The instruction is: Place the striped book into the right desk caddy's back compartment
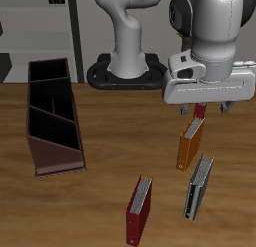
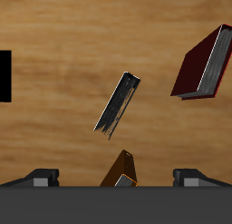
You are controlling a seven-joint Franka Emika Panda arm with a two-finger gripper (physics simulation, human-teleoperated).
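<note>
Jaws spread wide and empty, the gripper hovers above the orange book; the striped book stands near the centre of the wrist view, its long axis running one-to-seven.

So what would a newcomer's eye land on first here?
Probably the three books standing on edge near the table's front: the orange book directly under the gripper, the striped book just in front of it, and the dark-red book nearest the edge. The long dark caddy sits well apart, with nothing visible inside.
</note>
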